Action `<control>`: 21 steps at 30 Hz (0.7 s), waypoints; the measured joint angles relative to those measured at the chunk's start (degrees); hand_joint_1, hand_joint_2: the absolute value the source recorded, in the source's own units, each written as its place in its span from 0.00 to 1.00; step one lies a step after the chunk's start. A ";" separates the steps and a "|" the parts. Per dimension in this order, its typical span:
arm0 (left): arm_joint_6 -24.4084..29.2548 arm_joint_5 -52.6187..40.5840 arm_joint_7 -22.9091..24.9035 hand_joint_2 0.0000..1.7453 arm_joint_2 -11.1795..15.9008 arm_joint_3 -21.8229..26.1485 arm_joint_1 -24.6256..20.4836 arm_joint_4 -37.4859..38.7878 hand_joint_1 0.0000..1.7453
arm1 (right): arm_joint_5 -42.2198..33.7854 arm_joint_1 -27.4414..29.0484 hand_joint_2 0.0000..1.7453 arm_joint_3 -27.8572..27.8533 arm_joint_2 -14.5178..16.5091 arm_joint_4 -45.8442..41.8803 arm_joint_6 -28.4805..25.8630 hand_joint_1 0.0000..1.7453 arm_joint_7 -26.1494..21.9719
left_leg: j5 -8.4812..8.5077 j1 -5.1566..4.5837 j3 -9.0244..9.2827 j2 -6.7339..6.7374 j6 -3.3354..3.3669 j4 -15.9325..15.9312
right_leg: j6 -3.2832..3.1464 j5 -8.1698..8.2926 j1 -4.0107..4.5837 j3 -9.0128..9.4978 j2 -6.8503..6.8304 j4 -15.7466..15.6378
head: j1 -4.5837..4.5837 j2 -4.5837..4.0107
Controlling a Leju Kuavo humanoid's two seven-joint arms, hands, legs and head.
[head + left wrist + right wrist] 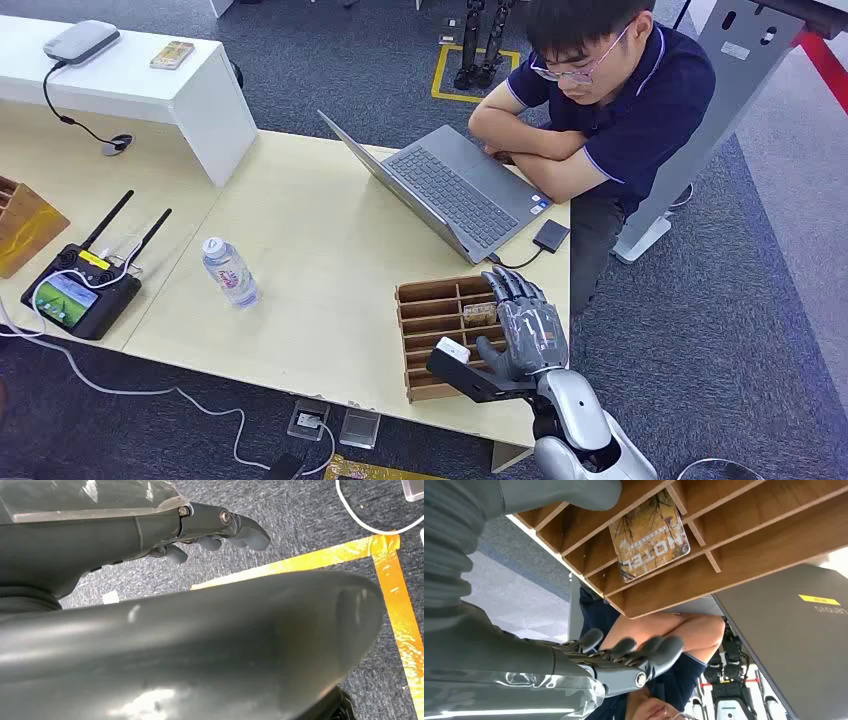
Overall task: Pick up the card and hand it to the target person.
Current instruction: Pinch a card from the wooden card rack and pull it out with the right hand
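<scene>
A card [650, 535] printed "HOTEL" on a brownish picture stands in a slot of the wooden compartment rack [430, 325]; in the head view the card [480, 313] peeks out just left of my right hand [527, 325]. That hand hovers over the rack's right side with fingers [644, 652] spread and nothing held. The person [600, 100] sits at the desk's far right, arms folded behind a laptop. My left hand [220, 532] hangs over the carpet with fingers loosely curled, holding nothing.
A grey laptop [450, 190] lies open behind the rack, with a small dark box [551, 236] beside it. A water bottle [230, 272] stands mid-desk. A router-like device [80, 290] with antennas and cables sits left. A white shelf [130, 85] stands at the back left.
</scene>
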 joint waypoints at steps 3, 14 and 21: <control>0.00 0.01 0.00 0.00 0.00 0.00 0.00 0.00 0.00 | 0.00 -0.07 1.00 0.17 0.02 0.41 -0.03 0.33 0.32 | 0.00 0.00 0.00 0.00 0.00 0.00 | 0.00 0.00 0.00 0.00 0.00 0.00 | 0.01 0.00; 0.02 -0.01 0.00 0.00 0.00 0.00 0.00 0.00 0.00 | -0.02 -0.46 1.00 0.83 0.07 2.06 -0.43 0.50 0.69 | 0.00 0.00 0.01 0.00 0.00 0.00 | 0.00 0.00 0.00 0.00 0.00 0.00 | 0.01 0.00; 0.02 -0.03 -0.01 0.00 0.01 0.00 0.01 0.00 0.00 | -0.01 -0.96 1.00 0.89 0.07 2.46 -0.52 0.47 0.77 | 0.00 0.00 0.03 0.00 0.00 0.00 | 0.00 0.00 0.00 0.01 0.00 0.00 | 0.01 0.00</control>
